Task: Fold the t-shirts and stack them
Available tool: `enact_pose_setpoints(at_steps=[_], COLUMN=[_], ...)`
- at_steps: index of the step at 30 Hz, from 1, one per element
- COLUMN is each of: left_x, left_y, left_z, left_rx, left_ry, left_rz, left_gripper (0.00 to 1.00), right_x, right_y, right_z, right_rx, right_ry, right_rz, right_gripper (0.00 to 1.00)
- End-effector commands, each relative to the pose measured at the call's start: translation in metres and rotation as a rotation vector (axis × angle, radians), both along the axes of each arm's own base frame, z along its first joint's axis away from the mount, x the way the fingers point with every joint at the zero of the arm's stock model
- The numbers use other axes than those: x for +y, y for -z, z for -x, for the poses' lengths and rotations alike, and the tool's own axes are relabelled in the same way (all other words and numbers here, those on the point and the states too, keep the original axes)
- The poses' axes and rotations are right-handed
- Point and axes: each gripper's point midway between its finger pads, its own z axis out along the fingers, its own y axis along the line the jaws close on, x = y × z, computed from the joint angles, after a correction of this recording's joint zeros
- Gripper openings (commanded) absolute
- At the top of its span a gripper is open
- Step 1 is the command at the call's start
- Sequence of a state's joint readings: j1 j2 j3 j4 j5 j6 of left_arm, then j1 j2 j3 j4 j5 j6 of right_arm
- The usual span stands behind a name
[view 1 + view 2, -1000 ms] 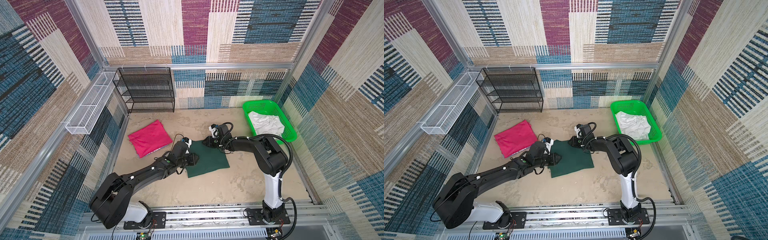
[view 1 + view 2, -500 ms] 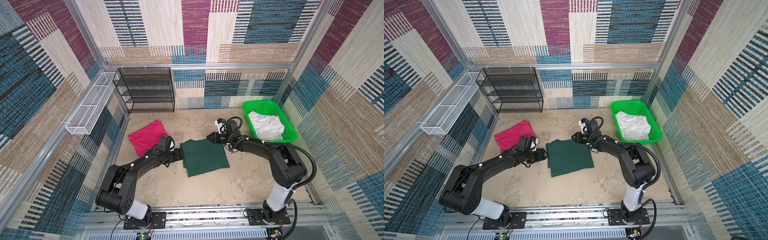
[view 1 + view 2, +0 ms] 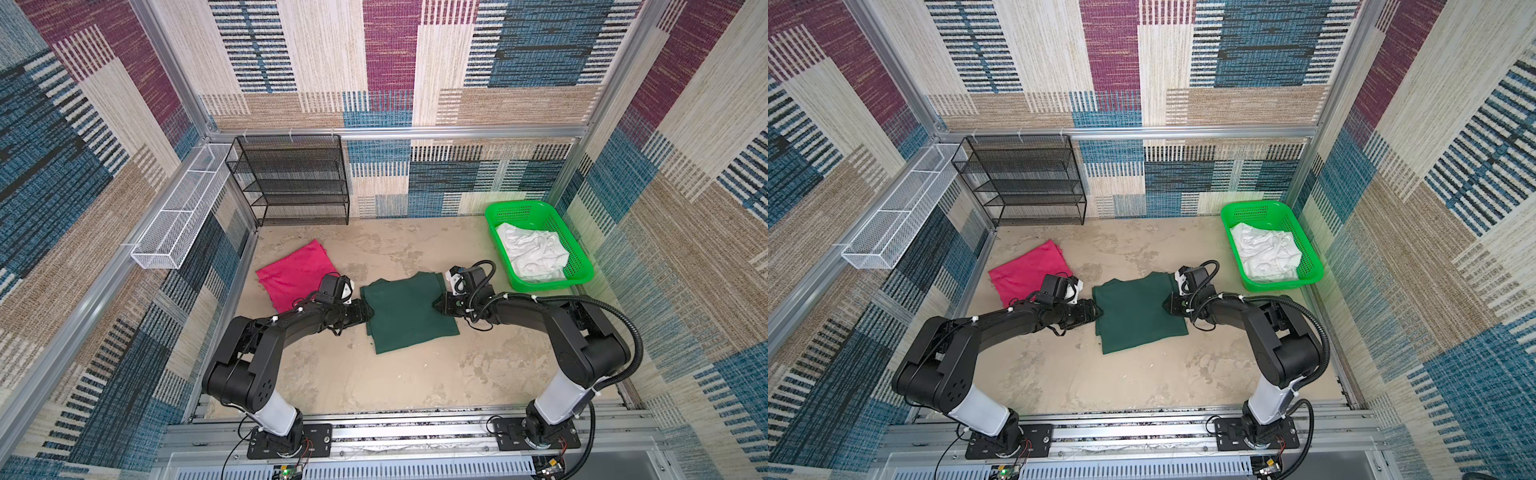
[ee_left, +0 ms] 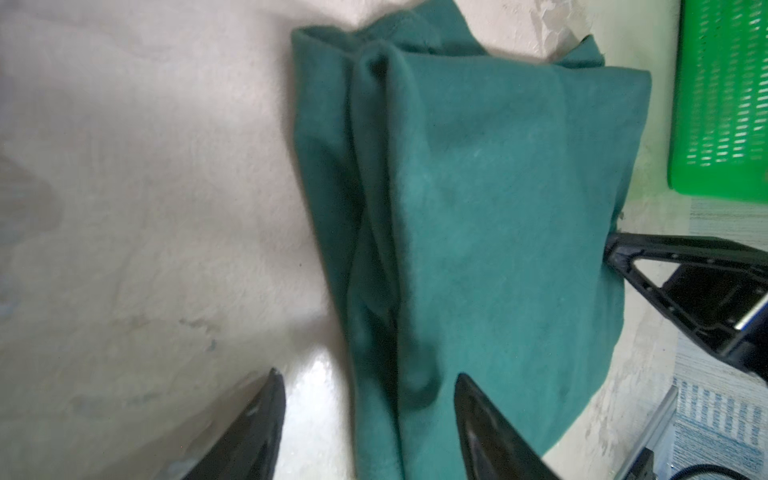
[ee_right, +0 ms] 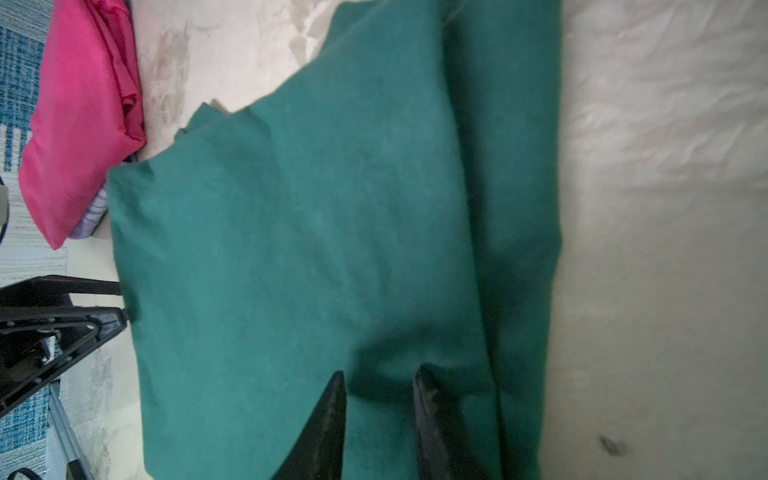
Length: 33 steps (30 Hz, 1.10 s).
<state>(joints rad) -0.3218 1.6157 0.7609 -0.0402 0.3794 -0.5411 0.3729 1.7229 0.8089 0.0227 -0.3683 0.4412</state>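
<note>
Layers matter: right gripper (image 5: 380, 372) pinches green t-shirt (image 5: 291, 228), left gripper (image 4: 365, 374) spread at its edge; I must catch all.

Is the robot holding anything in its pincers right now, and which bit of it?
The right pincer pinches the green shirt at its right edge. The left pincer is open, straddling the opposite edge and holding nothing.

One green shirt (image 3: 409, 309), one pink shirt (image 3: 293, 276)
</note>
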Motion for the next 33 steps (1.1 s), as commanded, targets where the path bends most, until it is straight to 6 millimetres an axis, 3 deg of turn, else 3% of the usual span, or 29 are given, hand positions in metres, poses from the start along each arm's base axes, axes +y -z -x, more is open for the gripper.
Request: enact_pose_setpoints(at_steps=[1, 14, 21, 33], left_x=[0.000, -0.004, -0.003, -0.017], left_y=[0.009, 0.034, 0.043, 0.020], left_z=[0.004, 0.016, 0.015, -0.010], left_rx=[0.052, 0.175, 0.210, 0.159], left_ry=[-0.027, -0.143, -0.224, -0.166], left_rz=[0.018, 0.109, 0.127, 0.133], left_gripper=[0.65, 0.53, 0.42, 0.01], right_x=[-0.004, -0.006, -0.005, -0.002], right_y=[0.012, 0.015, 0.013, -0.005], right_z=[0.002, 0.014, 0.016, 0.014], right_rx=[0.020, 0.040, 0.043, -0.012], right_ry=[0.009, 0.007, 0.006, 0.001], right_rz=[0.024, 0.007, -0.006, -0.041], right_gripper=[0.30, 0.30, 0.30, 0.33])
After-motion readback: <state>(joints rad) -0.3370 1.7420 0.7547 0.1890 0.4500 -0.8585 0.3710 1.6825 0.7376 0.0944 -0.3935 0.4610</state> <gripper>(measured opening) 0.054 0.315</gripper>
